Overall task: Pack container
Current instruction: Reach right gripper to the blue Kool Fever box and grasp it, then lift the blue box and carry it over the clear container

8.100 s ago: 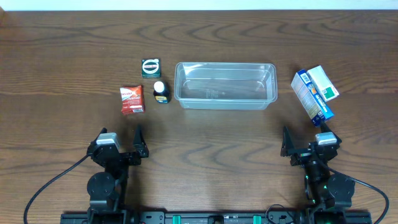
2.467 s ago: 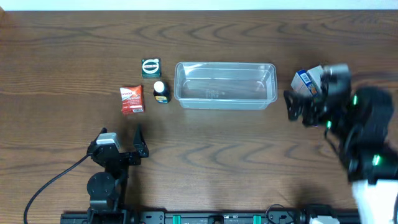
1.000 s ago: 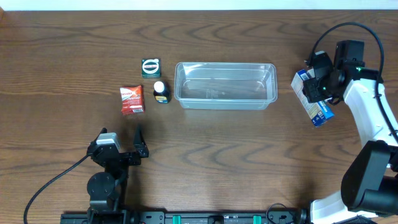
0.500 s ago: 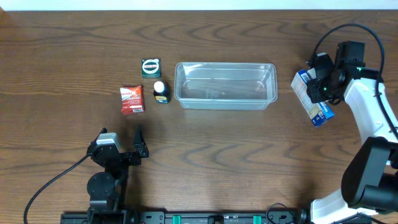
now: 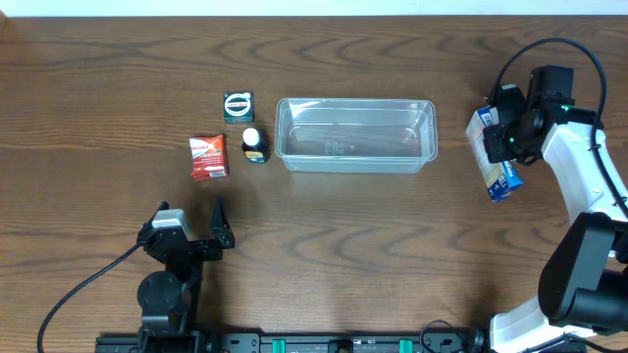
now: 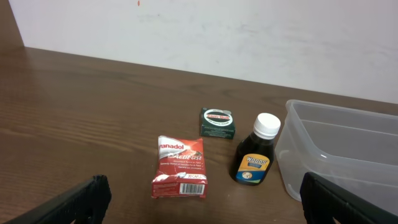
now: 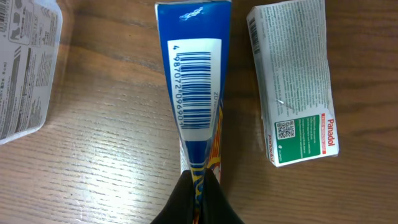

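Overhead: the container sits empty mid-table, so nothing is packed yet. My right gripper works just to its right; my left gripper rests near me, jaws wide.

Left wrist: red packet, green box and bottle wait beside the container.

Right wrist: my jaws are pinched tight on the blue box, with the white box alongside.

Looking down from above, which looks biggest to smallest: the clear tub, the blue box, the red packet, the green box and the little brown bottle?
1. clear tub
2. blue box
3. red packet
4. green box and brown bottle: they look alike from above, since the bottle stands upright, so I won't rank them.
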{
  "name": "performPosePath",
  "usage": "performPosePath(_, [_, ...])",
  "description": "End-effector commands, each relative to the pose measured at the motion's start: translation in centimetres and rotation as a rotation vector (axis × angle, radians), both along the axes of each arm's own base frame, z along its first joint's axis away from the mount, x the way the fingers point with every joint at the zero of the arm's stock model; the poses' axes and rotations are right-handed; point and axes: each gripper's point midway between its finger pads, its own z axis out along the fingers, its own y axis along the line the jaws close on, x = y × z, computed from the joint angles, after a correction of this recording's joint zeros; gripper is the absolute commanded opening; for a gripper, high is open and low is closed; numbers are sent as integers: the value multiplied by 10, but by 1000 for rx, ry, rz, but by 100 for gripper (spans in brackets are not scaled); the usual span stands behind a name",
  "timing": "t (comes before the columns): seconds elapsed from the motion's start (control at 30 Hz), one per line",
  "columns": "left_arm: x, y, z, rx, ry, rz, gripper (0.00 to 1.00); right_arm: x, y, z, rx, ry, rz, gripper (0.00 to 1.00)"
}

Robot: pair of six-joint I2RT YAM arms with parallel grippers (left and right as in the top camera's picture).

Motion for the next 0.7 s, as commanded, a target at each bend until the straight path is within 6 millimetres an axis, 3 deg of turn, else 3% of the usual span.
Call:
performPosePath(0.0, [0,-1,-17,12,37,-12,98,4,-2,5,11,-13,-37,1])
performPosePath(0.3, [0,-1,-17,12,37,-12,98,10,12,34,10,-97,8,1])
performPosePath(0.43, [0,-1,-17,12,37,-12,98,11,14,62,6,-177,24,1])
performPosePath(0.67, [0,-1,-17,12,37,-12,98,4,36,127,-43,-359,171,1])
